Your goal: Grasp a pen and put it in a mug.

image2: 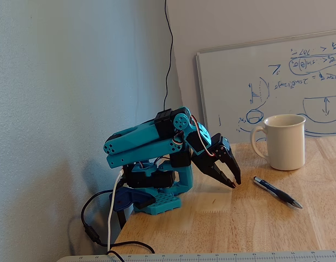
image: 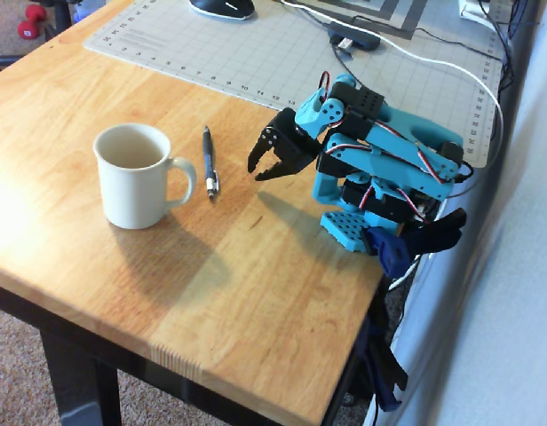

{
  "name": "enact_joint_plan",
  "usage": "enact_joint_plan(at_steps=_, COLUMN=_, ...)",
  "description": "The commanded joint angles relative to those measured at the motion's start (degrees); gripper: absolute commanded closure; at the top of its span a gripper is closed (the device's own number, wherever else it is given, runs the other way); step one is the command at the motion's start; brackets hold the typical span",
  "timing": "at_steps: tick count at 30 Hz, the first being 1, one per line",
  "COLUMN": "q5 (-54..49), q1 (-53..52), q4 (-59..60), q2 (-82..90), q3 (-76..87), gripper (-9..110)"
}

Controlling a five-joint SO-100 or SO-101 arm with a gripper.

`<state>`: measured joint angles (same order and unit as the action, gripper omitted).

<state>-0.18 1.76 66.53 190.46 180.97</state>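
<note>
The cream-white mug (image: 131, 191) stands upright on the wooden table, handle toward the pen; it also shows in the fixed view (image2: 285, 143). The dark blue pen (image: 209, 161) lies flat on the table just right of the mug's handle, silver tip toward the front edge; in the fixed view the pen (image2: 277, 192) lies in front of the mug. My gripper (image: 257, 170) hangs low over the table, a short way right of the pen, jaws together and empty. In the fixed view the gripper (image2: 233, 183) points down at the wood, left of the pen.
A grey cutting mat (image: 282, 53) covers the back of the table, with a computer mouse (image: 222, 7) and a white cable (image: 433, 62) on it. A whiteboard (image2: 277, 82) leans behind the mug. The arm's base (image: 349, 226) sits at the table's right edge.
</note>
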Motion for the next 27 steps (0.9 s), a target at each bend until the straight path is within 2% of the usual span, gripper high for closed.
enact_joint_plan(at_steps=1, q5=-0.5, q1=0.9, q4=-0.1, q2=-0.4, q3=-1.1, gripper=97)
enact_joint_plan(at_steps=8, q5=-0.5, q1=7.3, q4=-2.7, q2=-11.1, q3=-6.9, gripper=97)
enact_joint_plan(at_steps=16, q5=-1.4, q1=8.4, q4=-2.9, q2=-22.4, q3=-18.5, gripper=97)
enact_joint_plan(at_steps=23, q5=-17.8, q1=7.6, q4=-3.5, q2=-32.3, q3=-26.5, gripper=96)
enact_joint_plan(at_steps=27, q5=-25.3, q1=3.9, q4=-3.5, q2=-38.8, q3=-31.7, gripper=90)
